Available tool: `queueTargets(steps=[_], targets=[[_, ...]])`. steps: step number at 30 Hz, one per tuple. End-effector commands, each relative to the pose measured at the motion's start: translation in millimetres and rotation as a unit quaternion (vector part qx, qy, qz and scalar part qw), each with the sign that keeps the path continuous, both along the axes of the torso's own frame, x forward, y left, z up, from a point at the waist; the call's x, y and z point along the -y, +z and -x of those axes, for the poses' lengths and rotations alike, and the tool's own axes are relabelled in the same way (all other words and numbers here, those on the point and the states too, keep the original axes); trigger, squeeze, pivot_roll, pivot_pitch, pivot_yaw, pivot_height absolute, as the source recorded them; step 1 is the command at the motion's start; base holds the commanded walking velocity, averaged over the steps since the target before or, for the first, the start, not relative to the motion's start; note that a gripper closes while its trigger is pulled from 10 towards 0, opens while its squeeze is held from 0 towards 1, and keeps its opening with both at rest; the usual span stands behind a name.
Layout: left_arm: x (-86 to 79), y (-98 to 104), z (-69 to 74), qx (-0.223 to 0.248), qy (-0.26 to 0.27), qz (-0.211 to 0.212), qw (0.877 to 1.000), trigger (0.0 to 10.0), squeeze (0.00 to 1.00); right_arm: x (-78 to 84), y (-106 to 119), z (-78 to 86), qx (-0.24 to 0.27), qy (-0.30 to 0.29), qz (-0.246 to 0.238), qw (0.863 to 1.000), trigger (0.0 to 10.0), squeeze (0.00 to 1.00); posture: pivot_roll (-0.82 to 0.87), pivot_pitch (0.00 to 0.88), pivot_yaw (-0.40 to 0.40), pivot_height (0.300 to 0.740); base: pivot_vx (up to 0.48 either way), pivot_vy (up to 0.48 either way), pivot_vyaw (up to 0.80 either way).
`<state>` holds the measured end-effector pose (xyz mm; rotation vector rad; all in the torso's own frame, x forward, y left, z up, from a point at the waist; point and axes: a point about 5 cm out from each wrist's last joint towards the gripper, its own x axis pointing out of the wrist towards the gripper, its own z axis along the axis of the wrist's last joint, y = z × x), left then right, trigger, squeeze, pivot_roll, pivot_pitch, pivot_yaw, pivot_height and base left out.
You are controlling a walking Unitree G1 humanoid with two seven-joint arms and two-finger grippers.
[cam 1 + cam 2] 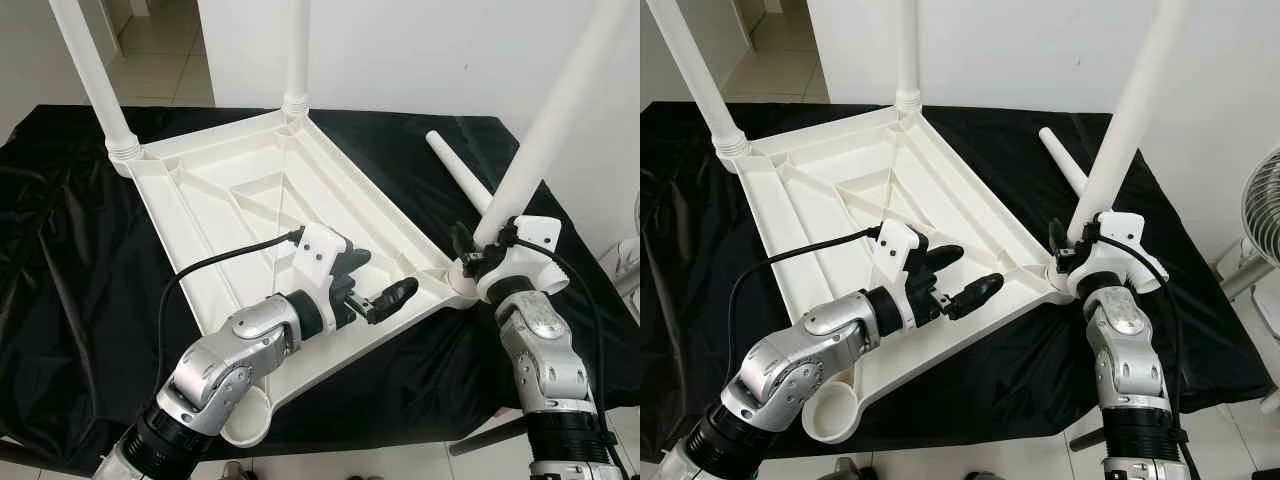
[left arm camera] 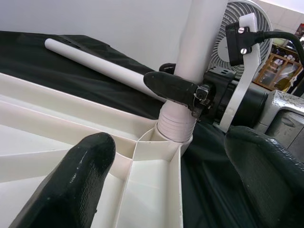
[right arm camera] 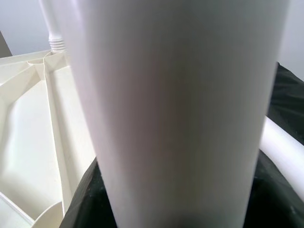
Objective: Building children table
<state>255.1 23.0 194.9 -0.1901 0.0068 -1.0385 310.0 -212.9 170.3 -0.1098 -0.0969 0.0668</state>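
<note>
The white tabletop (image 1: 290, 210) lies upside down on the black-draped bench (image 1: 70, 300), so its corner sockets face up to take legs. Two legs already stand in its far corners. At the near right corner, the right gripper (image 1: 1072, 252) has its fingers clamped on a third leg (image 1: 1128, 120), holding it upright in the socket, probably to seat it. The left gripper (image 1: 372, 285) hovers over the tabletop's near edge, fingers (image 2: 80, 180) apart, likely ready to steady it. A spare leg (image 1: 458, 172) lies just beyond that corner, for the empty near-left socket (image 1: 832, 412).
</note>
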Motion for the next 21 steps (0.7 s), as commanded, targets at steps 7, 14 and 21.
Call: queueTargets(steps=[7,14,21], targets=[[4.4,4,8.8,0.016,-0.066,0.007,0.998,10.0,0.00,4.4,-62,19.0,-0.111,-0.037,-0.019,0.993,10.0,0.00,0.02,0.129,0.003,0.740,0.000,0.000,0.00],[4.2,4,8.7,0.016,-0.067,0.007,0.998,10.0,0.00,2.5,-64,27.1,-0.074,-0.055,-0.034,0.995,10.0,0.00,0.01,0.126,0.006,0.740,0.000,0.000,0.00],[4.4,4,8.6,0.016,-0.069,0.006,0.997,10.0,0.00,3.2,-65,33.1,-0.050,-0.070,-0.057,0.995,10.0,0.00,0.01,0.127,0.009,0.740,0.000,0.000,0.00]])
